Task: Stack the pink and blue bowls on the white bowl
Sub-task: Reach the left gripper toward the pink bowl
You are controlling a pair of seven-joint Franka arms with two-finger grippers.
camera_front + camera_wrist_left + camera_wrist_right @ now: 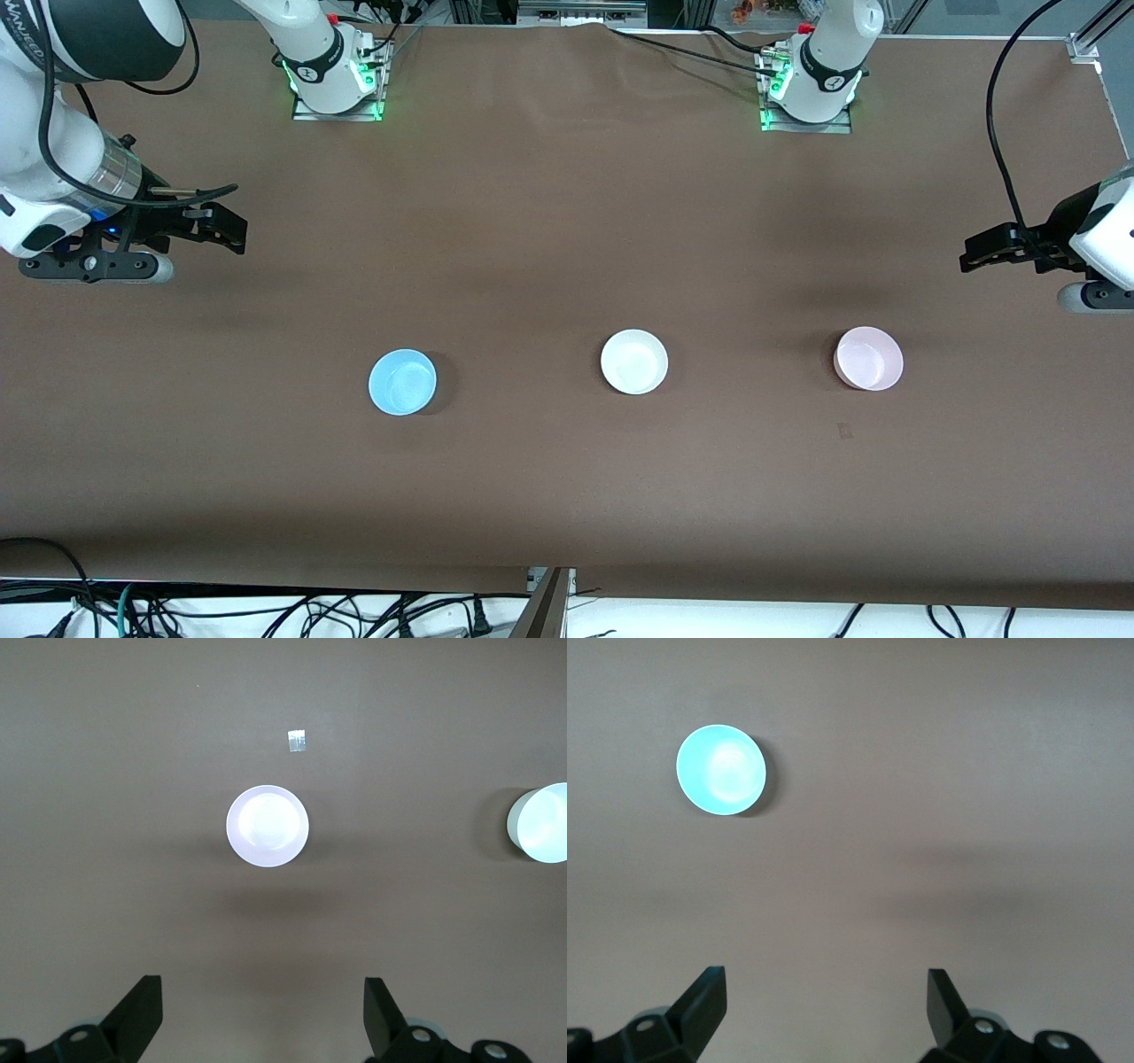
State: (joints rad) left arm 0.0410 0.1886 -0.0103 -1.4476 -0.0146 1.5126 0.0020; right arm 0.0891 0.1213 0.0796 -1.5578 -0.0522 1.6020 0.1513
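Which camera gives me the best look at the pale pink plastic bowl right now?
The left wrist view: the pale pink plastic bowl sits centred, whole, seen from above. The front view shows it smaller, at the left arm's end. The right wrist view misses it.

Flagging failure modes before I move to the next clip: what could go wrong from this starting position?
1. The pink bowl, white bowl and blue bowl look shallow and thin-rimmed, so a rim pinch may slip or tip one.
2. Both the left gripper and right gripper, now open and high, are on opposite sides of the white bowl; simultaneous reaches could collide.
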